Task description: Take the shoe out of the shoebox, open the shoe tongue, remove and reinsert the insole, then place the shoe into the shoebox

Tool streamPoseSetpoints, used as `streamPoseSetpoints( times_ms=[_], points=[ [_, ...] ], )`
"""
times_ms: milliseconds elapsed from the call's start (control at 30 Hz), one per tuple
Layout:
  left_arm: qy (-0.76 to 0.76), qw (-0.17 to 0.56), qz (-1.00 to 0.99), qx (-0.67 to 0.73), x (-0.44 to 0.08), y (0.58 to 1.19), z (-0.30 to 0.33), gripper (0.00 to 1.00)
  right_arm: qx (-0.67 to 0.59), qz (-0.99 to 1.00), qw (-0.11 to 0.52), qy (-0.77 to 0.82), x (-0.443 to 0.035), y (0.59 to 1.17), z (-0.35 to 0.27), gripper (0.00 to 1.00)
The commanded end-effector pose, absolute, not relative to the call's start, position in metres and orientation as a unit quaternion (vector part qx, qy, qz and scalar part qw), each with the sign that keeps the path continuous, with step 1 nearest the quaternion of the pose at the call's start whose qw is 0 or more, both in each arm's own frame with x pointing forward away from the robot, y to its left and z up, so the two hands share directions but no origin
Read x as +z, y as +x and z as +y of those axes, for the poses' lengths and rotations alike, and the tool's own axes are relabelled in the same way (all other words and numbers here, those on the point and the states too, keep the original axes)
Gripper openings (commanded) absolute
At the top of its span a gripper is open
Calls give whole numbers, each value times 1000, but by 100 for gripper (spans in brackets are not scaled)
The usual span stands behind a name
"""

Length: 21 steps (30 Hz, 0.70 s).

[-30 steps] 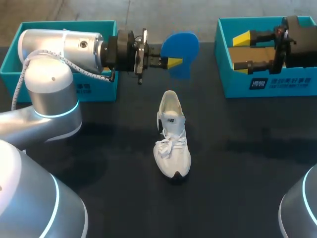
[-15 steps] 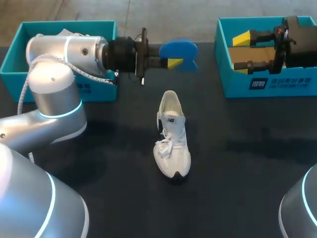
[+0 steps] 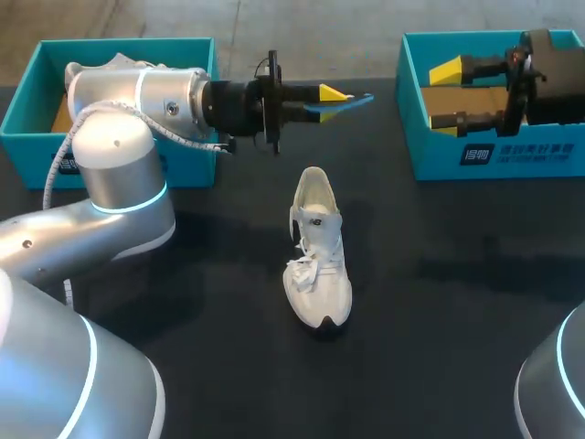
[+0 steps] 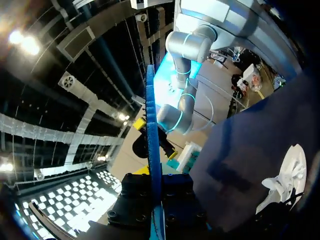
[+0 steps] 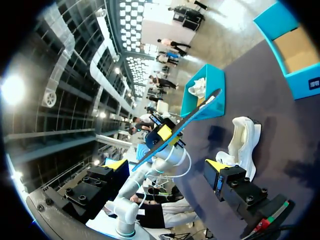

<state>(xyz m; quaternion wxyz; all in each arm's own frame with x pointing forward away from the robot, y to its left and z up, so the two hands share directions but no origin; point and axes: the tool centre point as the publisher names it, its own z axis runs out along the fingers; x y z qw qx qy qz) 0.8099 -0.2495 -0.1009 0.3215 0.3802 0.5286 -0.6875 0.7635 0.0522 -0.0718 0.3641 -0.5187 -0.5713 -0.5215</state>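
Observation:
A white shoe point(image 3: 315, 251) lies on the dark table, toe toward me, its opening facing up. My left gripper point(image 3: 329, 95) hangs beyond the shoe's heel, shut on a blue insole point(image 3: 354, 101) that shows edge-on and nearly flat. In the left wrist view the insole point(image 4: 152, 145) stands as a thin blue blade between the fingers, with the shoe point(image 4: 290, 170) off to one side below. My right gripper point(image 3: 446, 93) is open over the right shoebox point(image 3: 494, 157). The right wrist view shows the shoe point(image 5: 243, 140), the insole point(image 5: 200, 112) and its own gripper point(image 5: 166, 166).
A teal shoebox point(image 3: 27, 105) at the back left holds another white shoe point(image 3: 119, 62). The right shoebox stands at the back right corner. Dark tabletop point(image 3: 457, 302) spreads around the shoe.
My left wrist has rolled, turning the insole from face-on to edge-on. The gripper has shifted slightly right and away. Shoe and right arm have not moved.

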Motion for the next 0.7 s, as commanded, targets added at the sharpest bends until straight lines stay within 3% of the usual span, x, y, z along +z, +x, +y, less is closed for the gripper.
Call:
streamPoseSetpoints(
  times_ms=[33, 700],
  points=[
    [409, 371, 504, -664, -103, 803, -245, 0, -522, -571, 364, -519, -72, 764, 53, 100],
    [533, 498, 447, -518, -100, 816, -224, 0, -522, -571, 364, -519, -72, 764, 53, 100]
  ],
)
